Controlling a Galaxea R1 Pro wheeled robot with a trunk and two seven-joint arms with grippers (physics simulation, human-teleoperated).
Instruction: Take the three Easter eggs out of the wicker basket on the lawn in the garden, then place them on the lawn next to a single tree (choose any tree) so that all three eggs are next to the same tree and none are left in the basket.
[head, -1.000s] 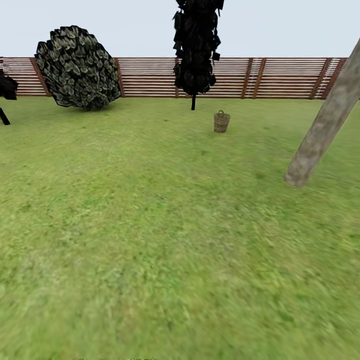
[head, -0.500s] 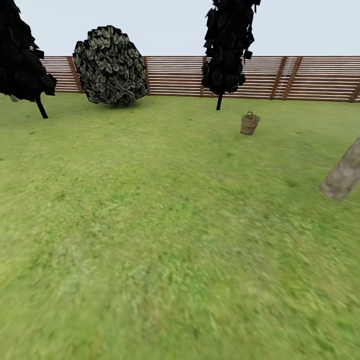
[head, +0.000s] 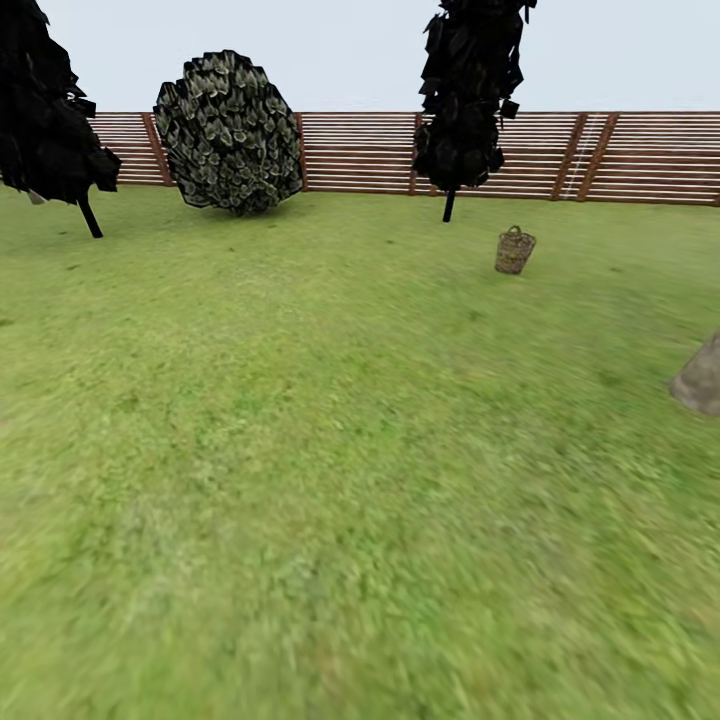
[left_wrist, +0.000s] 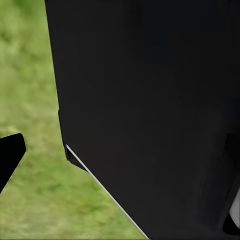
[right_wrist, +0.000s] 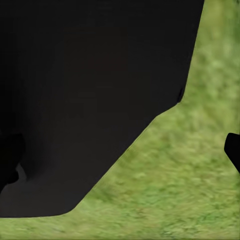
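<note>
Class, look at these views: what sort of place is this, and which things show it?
Likely a fenced garden: a wide lawn, a slatted wooden fence behind a round bush, and a wicker basket on the grass.

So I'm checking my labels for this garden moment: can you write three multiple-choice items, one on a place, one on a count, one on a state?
1. Where does the wicker basket stand?
A. on the lawn in front of the fence
B. against the round bush
C. on a stone path

2. How many wicker baskets show in the head view?
A. three
B. two
C. one

3. How does the basket stand?
A. tipped on its side
B. upright, opening up
C. upside down

Answers: 1 A, grass lies all around it and the fence runs behind. 2 C, a single basket shows, right of the dark tree. 3 B, its handle loop rises at the top.
</note>
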